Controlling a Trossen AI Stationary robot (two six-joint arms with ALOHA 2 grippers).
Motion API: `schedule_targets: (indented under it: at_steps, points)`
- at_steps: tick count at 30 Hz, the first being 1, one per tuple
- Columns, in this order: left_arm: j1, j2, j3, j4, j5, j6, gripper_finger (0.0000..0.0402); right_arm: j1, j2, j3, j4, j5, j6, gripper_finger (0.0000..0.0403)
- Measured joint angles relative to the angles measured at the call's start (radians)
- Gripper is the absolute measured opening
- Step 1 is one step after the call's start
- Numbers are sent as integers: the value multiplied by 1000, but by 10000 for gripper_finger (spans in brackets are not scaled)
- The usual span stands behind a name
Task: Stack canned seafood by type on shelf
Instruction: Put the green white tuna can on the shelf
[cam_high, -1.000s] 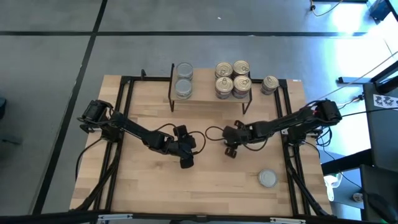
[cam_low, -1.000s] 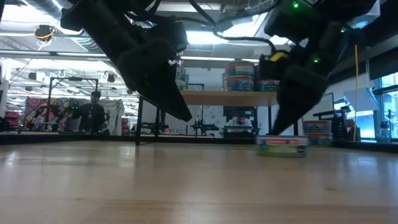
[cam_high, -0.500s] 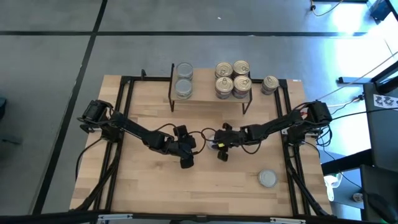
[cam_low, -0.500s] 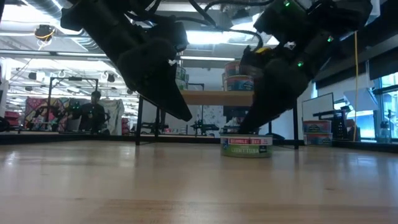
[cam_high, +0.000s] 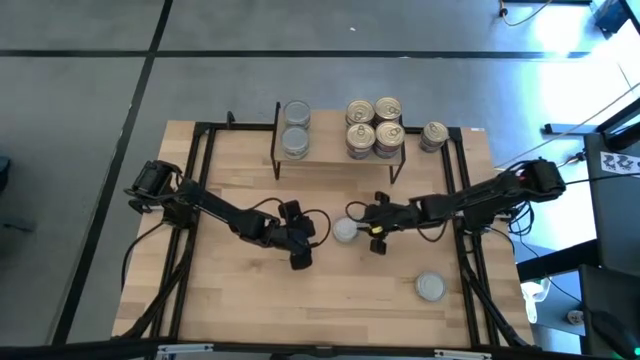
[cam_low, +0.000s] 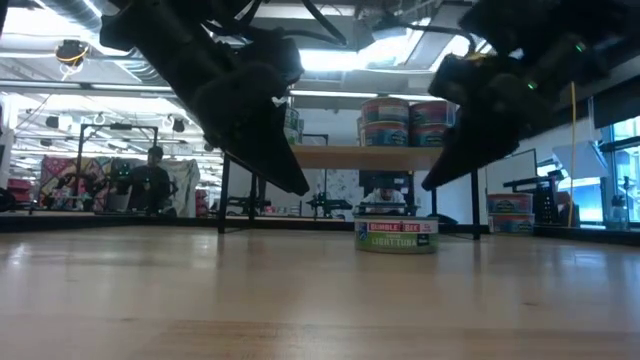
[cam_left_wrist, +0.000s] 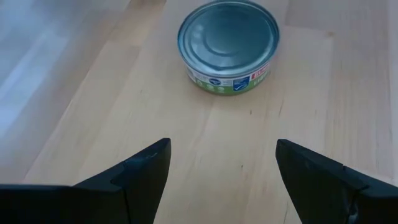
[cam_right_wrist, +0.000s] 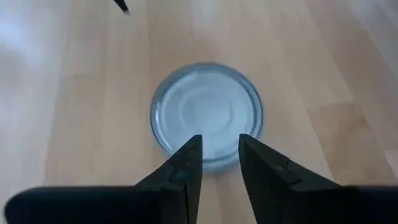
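Smooth silver metal tin (cam_left_wrist: 228, 38) on matt pale wood table (cam_left_wrist: 93, 112).

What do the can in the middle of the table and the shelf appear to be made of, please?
The can looks like metal: a dull silver-grey lid with pressed rings, and a printed, probably paper, label around its side. The shelf looks like light unfinished wood with visible grain, on thin black legs, likely metal.

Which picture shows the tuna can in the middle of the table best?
The left wrist view: the can is near its top, lid and label clear. The high view shows a small silver disc between both hands. The low view shows only its label side. The right wrist view shows its lid, blurred.
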Motion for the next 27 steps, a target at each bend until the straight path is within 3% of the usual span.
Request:
schedule_targets:
  at_steps: [9,13,20,27]
  points:
    - [16,0,0,32,0,19,288,-1,-7,-220,508,-24,1,106]
    - [24,0,0,33,0,19,288,-1,-7,-224,521,-19,0,121]
    - [29,0,0,37,0,19,288,-2,28,-222,500,10,-14,188]
    - [29,0,0,59,0,19,288,-2,120,-222,564,20,-29,172]
